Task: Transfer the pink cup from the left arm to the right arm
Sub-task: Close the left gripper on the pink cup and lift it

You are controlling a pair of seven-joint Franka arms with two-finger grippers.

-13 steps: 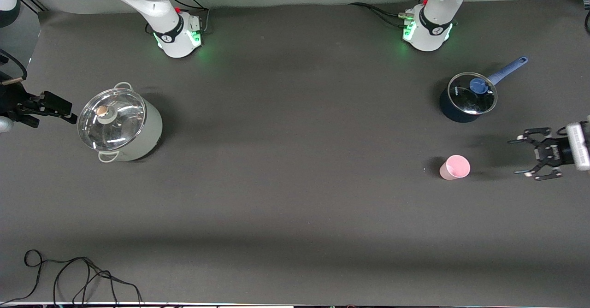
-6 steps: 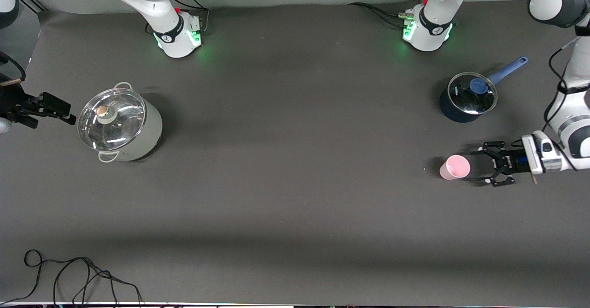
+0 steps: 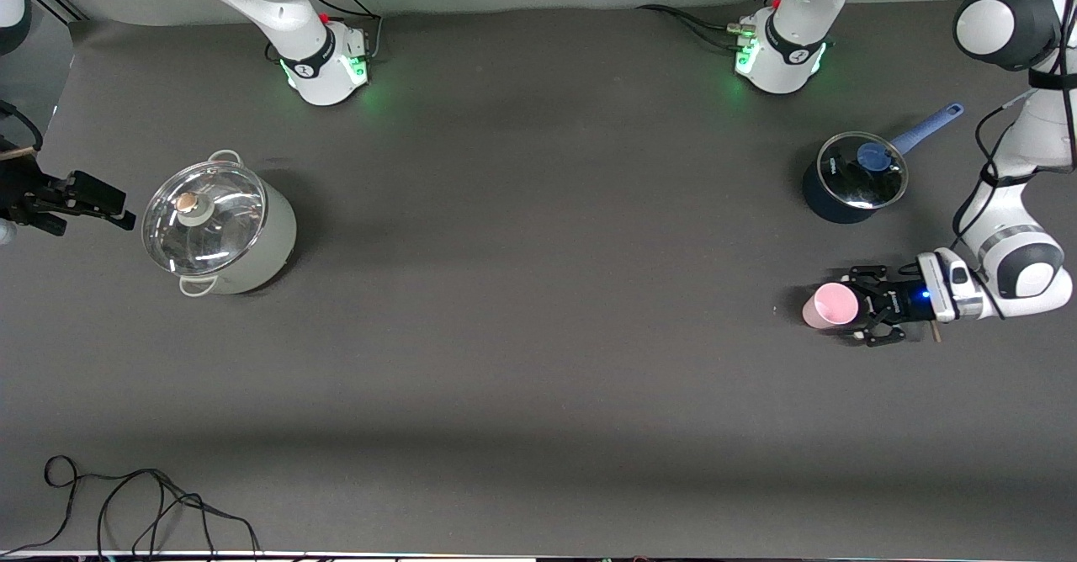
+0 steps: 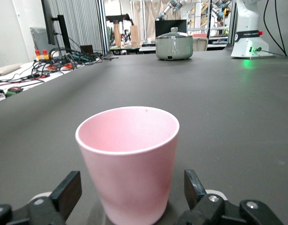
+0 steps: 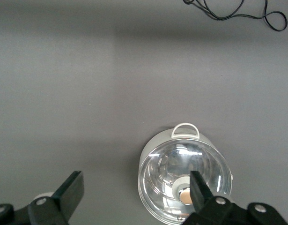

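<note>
We see the pink cup (image 3: 829,305) standing upright on the table (image 3: 538,335), in the middle band of the front view, toward the left arm's end. It is nearer the front camera than the blue saucepan (image 3: 851,179).

The left gripper (image 3: 854,305) lies low and sideways, with its fingers (image 4: 69,193) wide on each side of the cup. We think that is so it can squeeze the cup's wall (no squeeze yet, gaps show).

The right gripper (image 3: 114,207) waits with its fingers wide, up over the table beside the big pot (image 3: 220,230). It looks far from the cup.
</note>
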